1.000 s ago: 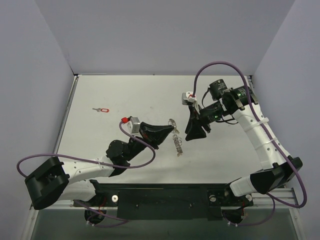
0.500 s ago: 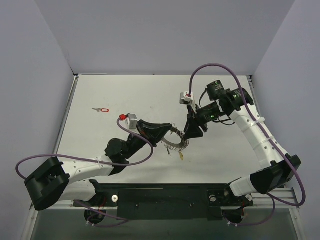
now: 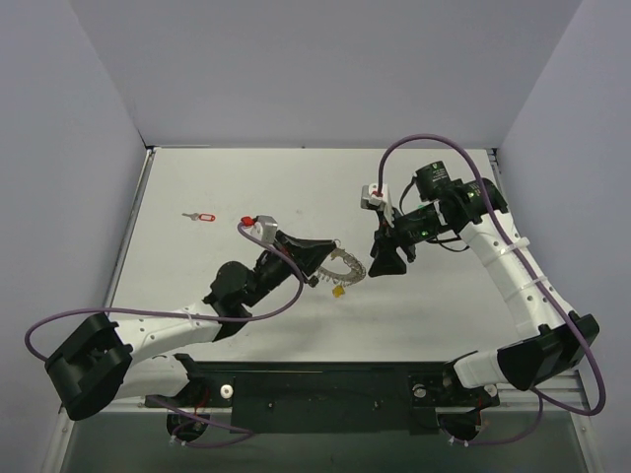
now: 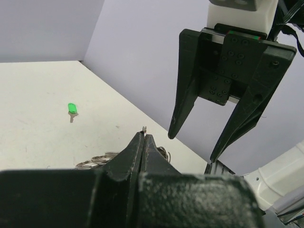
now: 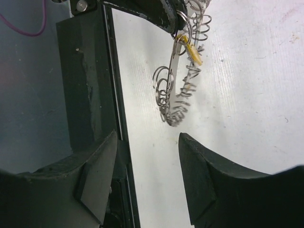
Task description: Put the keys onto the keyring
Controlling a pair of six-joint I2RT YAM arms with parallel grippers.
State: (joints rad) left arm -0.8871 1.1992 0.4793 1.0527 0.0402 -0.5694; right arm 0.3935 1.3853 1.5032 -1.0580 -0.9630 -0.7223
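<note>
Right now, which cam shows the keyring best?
Right wrist: the keyring hangs large in frame from the left gripper, with its coils and a yellow key distinct. Top external shows it small, between that gripper and the right gripper. Left wrist shows only a few loops past its own shut fingers.

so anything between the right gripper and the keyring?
Nothing visible. The right gripper is open and the keyring hangs straight ahead of its fingers, with only table showing in the gap. The left gripper is shut on the keyring's far end, beyond that path. A yellow key hangs there too.
</note>
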